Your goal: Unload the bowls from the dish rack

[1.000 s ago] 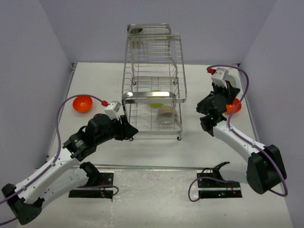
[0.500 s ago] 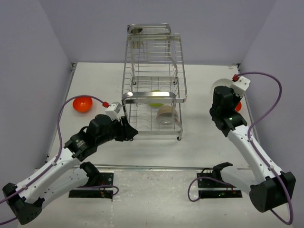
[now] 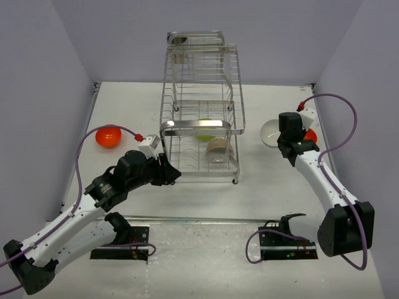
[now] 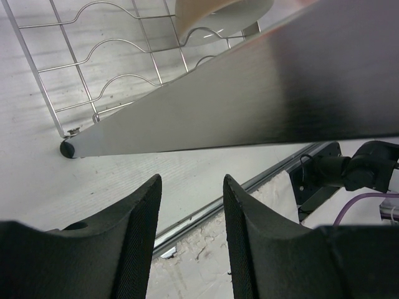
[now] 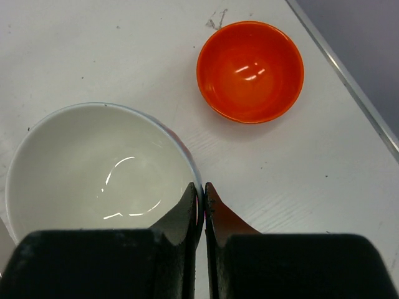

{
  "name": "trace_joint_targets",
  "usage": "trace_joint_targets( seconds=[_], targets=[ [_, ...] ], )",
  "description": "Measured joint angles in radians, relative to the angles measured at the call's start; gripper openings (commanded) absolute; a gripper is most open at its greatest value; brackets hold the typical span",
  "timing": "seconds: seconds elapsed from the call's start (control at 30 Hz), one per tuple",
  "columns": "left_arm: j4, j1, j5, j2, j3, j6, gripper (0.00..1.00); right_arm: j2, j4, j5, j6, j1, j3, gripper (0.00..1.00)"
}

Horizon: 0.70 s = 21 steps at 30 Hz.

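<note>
Three of the five bowls were outside the dish rack (image 3: 199, 128) and two inside it, so I judged the unloading a little past halfway. Well to the left of the rack, the left orange bowl (image 3: 108, 136) sat upright on the table (image 3: 206, 199), parked clear of the arms' paths. Just left of the rack's front corner, the left gripper (image 3: 171, 172) hung low with its fingers (image 4: 140, 240) spread and nothing between them; its wrist view looked under the rack's broad metal rim (image 4: 280, 93) past a small foot (image 4: 67, 148), probably lining up for a reach into the lower tier. In that tier the beige bowl (image 3: 218, 150) leaned on edge against the wires, which is how a rack props dishes to drain, and the lime-green bowl (image 3: 204, 128) lay behind it, farther inside. To the right of the rack, the white bowl (image 3: 272, 132) hung above the table with the right gripper (image 3: 288, 146) pinched onto its near rim, a thin-edge hold that suits lowering a bowl flat. Farther right of the rack, just beyond the white one but apart from it, stood the right orange bowl (image 3: 310, 136), mouth up.
</note>
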Motion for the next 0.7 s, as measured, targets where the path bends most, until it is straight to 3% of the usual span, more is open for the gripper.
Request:
trace_joint_targets(
  seconds=[0.7],
  targets=[
    [0.0,0.0,0.0,0.009,-0.003,0.001,0.46,0.353,-0.035,-0.289,0.016,-0.213,0.164,0.0]
  ],
)
